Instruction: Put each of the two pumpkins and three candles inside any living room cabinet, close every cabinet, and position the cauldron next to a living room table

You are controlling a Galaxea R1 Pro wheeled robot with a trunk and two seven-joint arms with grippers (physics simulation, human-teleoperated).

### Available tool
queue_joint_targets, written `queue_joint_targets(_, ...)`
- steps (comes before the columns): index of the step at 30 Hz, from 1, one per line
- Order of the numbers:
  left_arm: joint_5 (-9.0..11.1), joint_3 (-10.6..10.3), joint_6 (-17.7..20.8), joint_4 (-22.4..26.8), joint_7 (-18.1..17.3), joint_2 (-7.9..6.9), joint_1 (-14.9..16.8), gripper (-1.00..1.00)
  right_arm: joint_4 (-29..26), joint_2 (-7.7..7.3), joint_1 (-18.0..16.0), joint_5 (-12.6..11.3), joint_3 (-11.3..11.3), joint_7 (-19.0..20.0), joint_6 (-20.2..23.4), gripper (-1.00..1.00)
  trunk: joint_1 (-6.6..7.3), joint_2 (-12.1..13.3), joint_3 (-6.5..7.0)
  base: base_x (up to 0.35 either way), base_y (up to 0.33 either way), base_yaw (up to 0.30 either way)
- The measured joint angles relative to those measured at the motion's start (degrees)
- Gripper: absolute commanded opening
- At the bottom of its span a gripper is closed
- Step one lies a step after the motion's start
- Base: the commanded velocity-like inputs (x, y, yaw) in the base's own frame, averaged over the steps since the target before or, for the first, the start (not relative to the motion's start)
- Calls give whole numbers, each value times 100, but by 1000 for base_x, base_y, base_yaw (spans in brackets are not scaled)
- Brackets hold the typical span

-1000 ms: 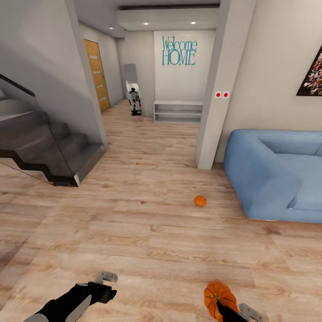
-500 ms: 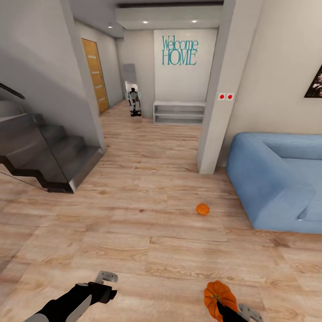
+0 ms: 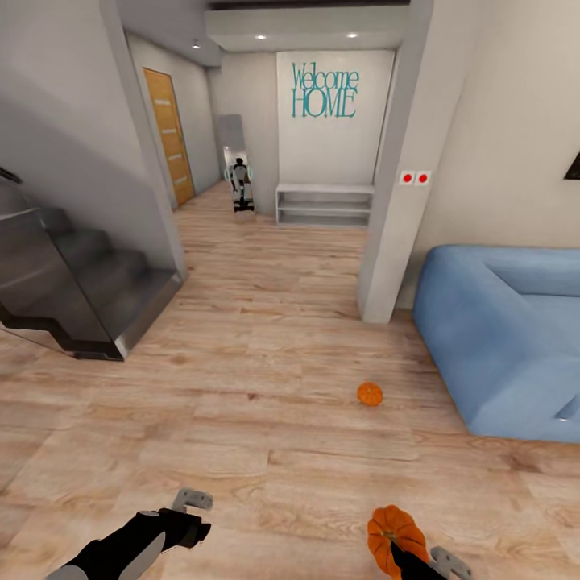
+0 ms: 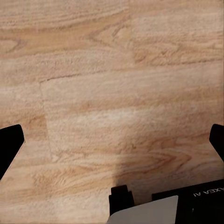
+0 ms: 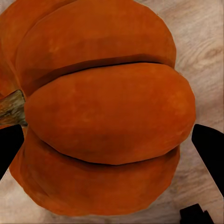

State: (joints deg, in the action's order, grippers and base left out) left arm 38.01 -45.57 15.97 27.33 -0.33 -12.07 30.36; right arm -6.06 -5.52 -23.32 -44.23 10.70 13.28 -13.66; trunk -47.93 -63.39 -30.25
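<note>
Our right tool pinches one orange pumpkin low at our right side, its ribbed body held between the two dark fingers. Our left tool hangs empty, fingers spread wide over the wooden floor. The second pumpkin sits on the floor ahead, near the blue sofa.

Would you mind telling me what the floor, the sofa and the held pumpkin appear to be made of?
The floor looks like light wood planks with a matt finish, with visible grain and board seams. The sofa seems upholstered in soft blue fabric, with rounded, padded edges. The held pumpkin in the right tool shows smooth, matt orange ribbed skin and a woody stem; real or imitation cannot be told.
</note>
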Motion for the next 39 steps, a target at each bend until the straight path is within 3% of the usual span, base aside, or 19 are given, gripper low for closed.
queue_joint_targets(39,0,-206,-9,-1,7,0,0,100,3,0,0,0,0,0,1,-100,0,0,0,335,0,0)
